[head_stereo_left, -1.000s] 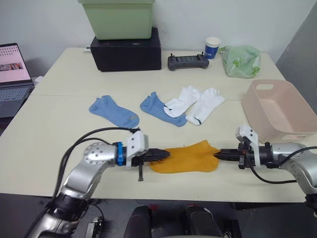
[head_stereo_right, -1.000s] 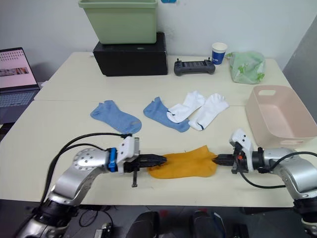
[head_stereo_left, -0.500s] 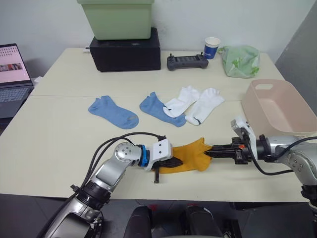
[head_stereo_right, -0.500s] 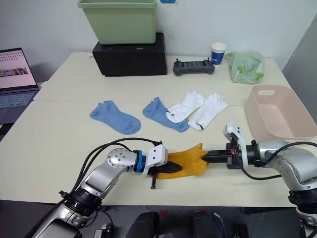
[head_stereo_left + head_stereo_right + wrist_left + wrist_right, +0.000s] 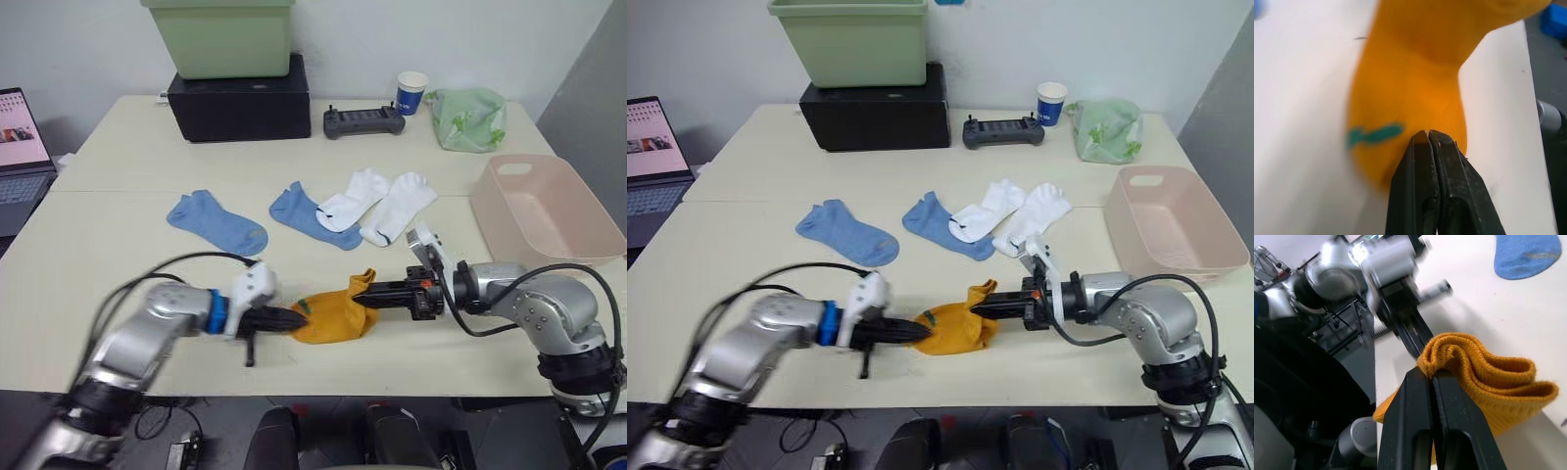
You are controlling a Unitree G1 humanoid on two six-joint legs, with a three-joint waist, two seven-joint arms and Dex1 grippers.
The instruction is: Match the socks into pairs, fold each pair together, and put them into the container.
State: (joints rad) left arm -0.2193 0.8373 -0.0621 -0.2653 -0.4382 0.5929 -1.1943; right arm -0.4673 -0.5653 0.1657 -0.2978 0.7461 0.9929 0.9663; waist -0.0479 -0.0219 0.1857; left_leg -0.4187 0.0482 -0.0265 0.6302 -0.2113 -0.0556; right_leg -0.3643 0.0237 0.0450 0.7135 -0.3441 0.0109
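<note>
Orange socks [image 5: 333, 313] bunched near counter's [image 5: 118, 235] near edge, centre; left tool [image 5: 297, 318] clenched on left end; right tool [image 5: 361, 302] clenched on raised right end; pink basin [image 5: 541, 208] far right; blue socks [image 5: 216, 221] and white socks [image 5: 387, 201] beyond.

Worktop [image 5: 118, 176]: pale cream, two sections meeting at a seam. Rear wall [image 5: 78, 39]: plain white. Grey panel [image 5: 588, 88] at right. On worktop rear: black box [image 5: 240, 98] bearing light green bin [image 5: 217, 37]; laptop [image 5: 18, 137] at left edge, screen lit.
</note>
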